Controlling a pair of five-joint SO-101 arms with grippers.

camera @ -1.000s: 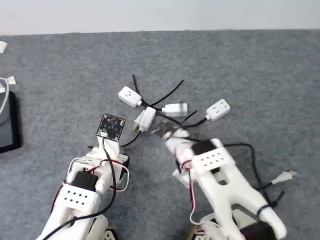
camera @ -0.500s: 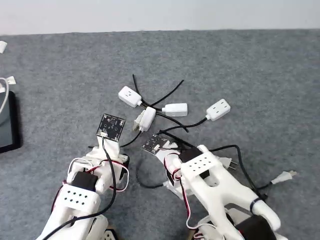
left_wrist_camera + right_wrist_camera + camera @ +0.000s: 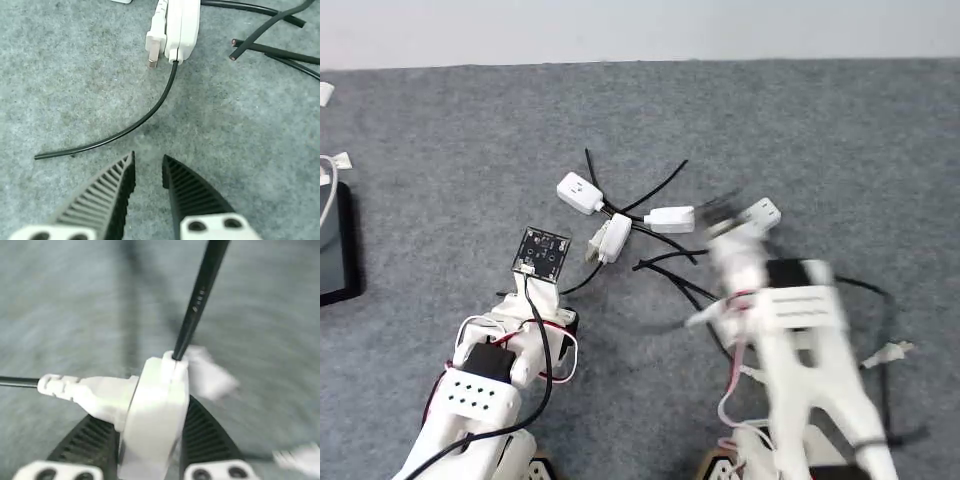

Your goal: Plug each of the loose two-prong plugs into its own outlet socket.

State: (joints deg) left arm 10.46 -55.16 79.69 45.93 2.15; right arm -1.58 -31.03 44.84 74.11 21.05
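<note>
My right gripper is shut on a white socket block; a black cord leaves the block's far end. A white plug body juts from the block's side. In the high view this gripper is blurred, between a white plug and a white socket. My left gripper hovers low over the carpet, its fingers a narrow gap apart with nothing between them. Just ahead of it lie a two-prong plug and a white block side by side. Another socket lies farther back.
Loose black cords cross the grey carpet between the arms. A further loose plug lies at the right by the right arm. A dark flat device sits at the left edge.
The right arm has swung from the middle of the carpet to the right and away, toward the right-hand socket, dragging its cords along. The left arm has kept still.
</note>
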